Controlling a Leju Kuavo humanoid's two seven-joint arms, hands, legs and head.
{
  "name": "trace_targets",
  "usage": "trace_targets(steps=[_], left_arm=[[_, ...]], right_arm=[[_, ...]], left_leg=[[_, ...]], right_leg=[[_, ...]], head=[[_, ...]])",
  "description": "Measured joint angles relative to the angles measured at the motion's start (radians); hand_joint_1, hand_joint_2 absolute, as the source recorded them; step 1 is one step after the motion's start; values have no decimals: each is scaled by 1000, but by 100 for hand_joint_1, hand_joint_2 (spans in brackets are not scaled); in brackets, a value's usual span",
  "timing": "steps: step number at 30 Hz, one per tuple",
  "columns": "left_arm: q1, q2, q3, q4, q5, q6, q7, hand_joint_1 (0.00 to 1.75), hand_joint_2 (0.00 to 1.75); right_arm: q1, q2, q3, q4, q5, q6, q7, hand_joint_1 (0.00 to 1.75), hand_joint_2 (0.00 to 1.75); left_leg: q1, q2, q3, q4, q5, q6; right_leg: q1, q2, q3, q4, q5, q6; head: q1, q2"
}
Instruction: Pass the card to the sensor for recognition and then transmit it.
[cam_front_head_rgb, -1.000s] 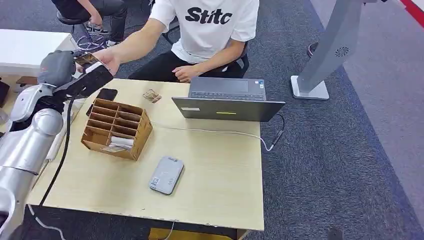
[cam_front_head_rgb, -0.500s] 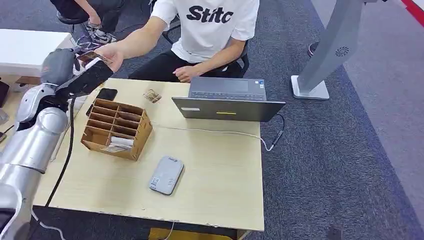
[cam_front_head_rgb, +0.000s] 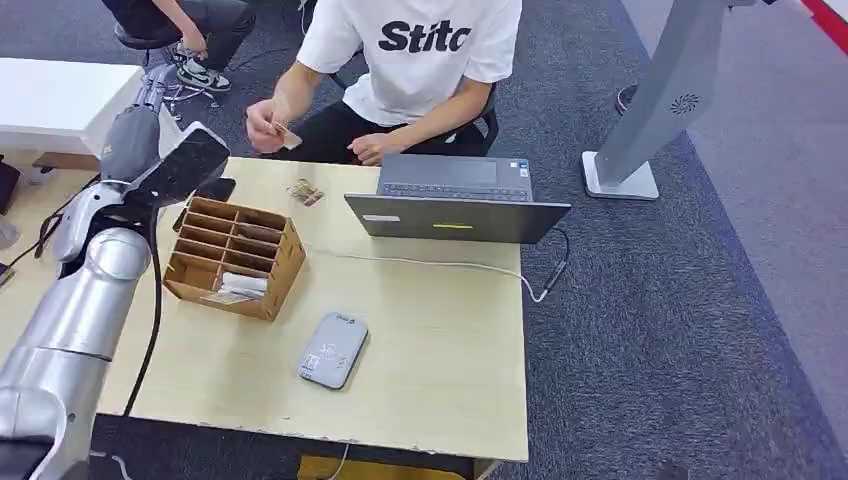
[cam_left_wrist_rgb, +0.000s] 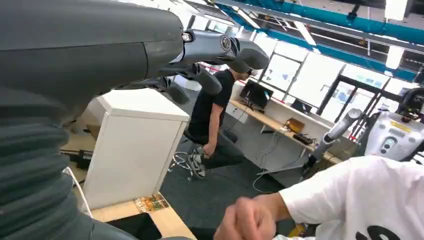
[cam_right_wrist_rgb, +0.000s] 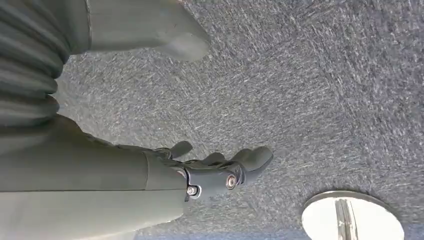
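A seated person in a white shirt holds the small card (cam_front_head_rgb: 287, 136) in a raised hand (cam_front_head_rgb: 264, 124), over the table's far edge. My left hand (cam_front_head_rgb: 133, 135) is lifted at the far left corner of the table, to the left of the card and apart from it. Its fingers (cam_left_wrist_rgb: 210, 55) are spread and hold nothing. The grey card sensor (cam_front_head_rgb: 333, 350) lies flat on the table's near middle. My right hand (cam_right_wrist_rgb: 220, 172) hangs over grey carpet, fingers loosely apart and empty.
A cardboard divider box (cam_front_head_rgb: 235, 255) stands between my left arm and the sensor. Another card (cam_front_head_rgb: 304, 192) and a black phone (cam_front_head_rgb: 213, 188) lie behind the box. An open laptop (cam_front_head_rgb: 455, 200) with a cable sits at the far right. A white cabinet (cam_front_head_rgb: 55, 95) stands to the left.
The person has taken the card from my left hand and drawn it back toward their chest. My left hand is now empty and has risen slightly.
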Motion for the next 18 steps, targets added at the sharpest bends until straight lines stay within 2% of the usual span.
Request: trace_targets(steps=[5, 9, 11, 18], left_arm=[[38, -20, -4, -58, -35, -28, 7, 0, 175], [52, -23, -26, -104, -68, -115, 25, 0, 175], [52, -18, -51, -123, -84, -155, 29, 0, 175], [65, 13, -125, -215, -86, -208, 18, 0, 175]], right_arm=[[5, 0, -5, 0, 0, 1, -2, 0, 175], [7, 0, -18, 0, -3, 1, -1, 0, 175], [7, 0, -23, 0, -3, 0, 2, 0, 175], [13, 1, -36, 0, -6, 0, 3, 0, 175]], left_leg=[[0, 0, 0, 0, 0, 0], [0, 0, 0, 0, 0, 0], [0, 0, 0, 0, 0, 0], [0, 0, 0, 0, 0, 0]], right_leg=[[0, 1, 0, 0, 0, 0], [0, 0, 0, 0, 0, 0], [0, 0, 0, 0, 0, 0], [0, 0, 0, 0, 0, 0]], head=[[0, 0], [0, 0], [0, 0], [0, 0]])
